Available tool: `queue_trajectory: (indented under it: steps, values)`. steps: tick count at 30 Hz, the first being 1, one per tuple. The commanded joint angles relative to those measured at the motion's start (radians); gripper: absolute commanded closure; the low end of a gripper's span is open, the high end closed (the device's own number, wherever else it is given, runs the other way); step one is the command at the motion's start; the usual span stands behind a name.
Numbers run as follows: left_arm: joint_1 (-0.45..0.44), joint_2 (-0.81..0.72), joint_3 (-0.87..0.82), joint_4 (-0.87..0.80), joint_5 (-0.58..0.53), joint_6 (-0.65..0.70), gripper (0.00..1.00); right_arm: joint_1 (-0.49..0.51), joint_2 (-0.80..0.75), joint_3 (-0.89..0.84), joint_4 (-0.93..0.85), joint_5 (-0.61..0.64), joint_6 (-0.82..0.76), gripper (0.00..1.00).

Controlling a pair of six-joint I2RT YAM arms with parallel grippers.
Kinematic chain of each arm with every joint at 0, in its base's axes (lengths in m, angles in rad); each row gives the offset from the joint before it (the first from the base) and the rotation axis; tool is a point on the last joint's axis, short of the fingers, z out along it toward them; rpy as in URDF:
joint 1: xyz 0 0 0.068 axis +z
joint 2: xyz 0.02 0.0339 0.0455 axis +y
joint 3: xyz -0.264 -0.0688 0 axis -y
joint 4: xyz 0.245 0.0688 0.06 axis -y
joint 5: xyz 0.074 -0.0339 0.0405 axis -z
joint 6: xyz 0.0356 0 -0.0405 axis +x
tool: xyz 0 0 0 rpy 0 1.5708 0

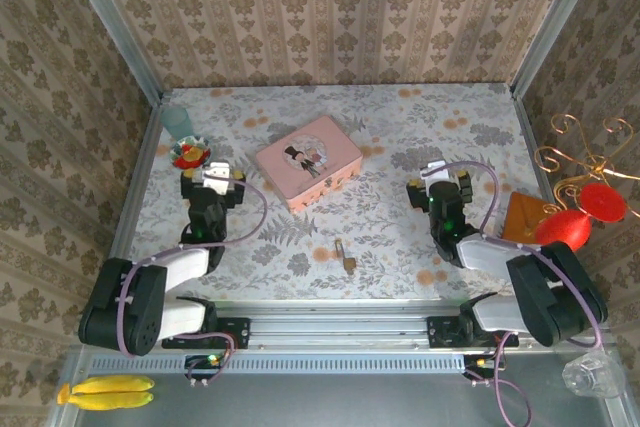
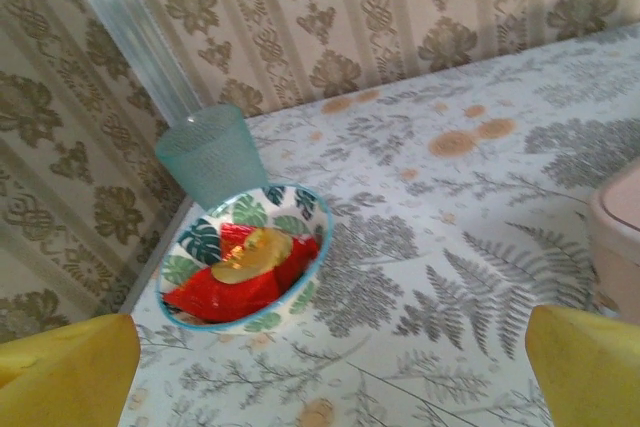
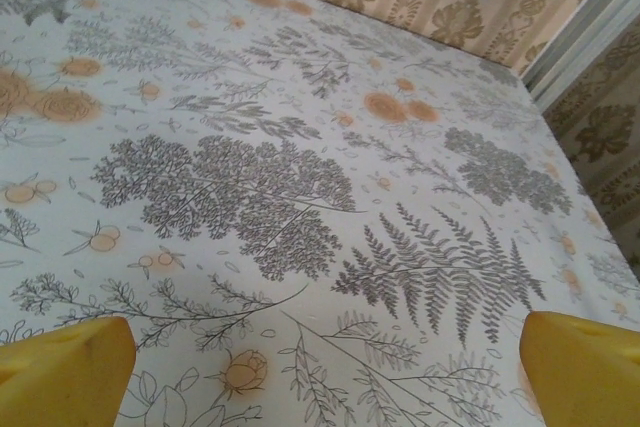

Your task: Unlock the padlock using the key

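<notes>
Top external | padlock [image 1: 348,259] on table [image 1: 400,127], near middle, between my arms | left hand [image 1: 214,176], right hand [image 1: 438,177] spread wide, empty | I'd pin its body first, from above.

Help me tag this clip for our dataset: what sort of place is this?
Probably a staged robot test cell, not a real home: wallpapered panels set in a bare metal frame, a floral tablecloth, and two arms bolted to a rail at the table's near edge.
</notes>
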Motion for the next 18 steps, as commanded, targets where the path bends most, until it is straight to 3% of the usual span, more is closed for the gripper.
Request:
queue_trajectory:
  steps: [1,5,9,18]
  values:
    - [0.027,-0.003,0.036,-0.077,0.007,-0.012,0.00,-0.011,0.024,-0.013,0.150,-0.063,-0.045,0.00]
    - [0.070,0.177,-0.041,0.238,0.036,-0.037,0.00,-0.043,0.041,0.020,0.110,-0.117,-0.038,0.00]
    - [0.119,0.354,-0.039,0.398,0.092,-0.076,0.00,-0.086,0.026,0.038,0.050,-0.190,-0.010,0.00]
    - [0.197,0.317,0.066,0.144,0.150,-0.151,0.00,-0.235,0.007,0.087,-0.066,-0.335,0.114,0.00]
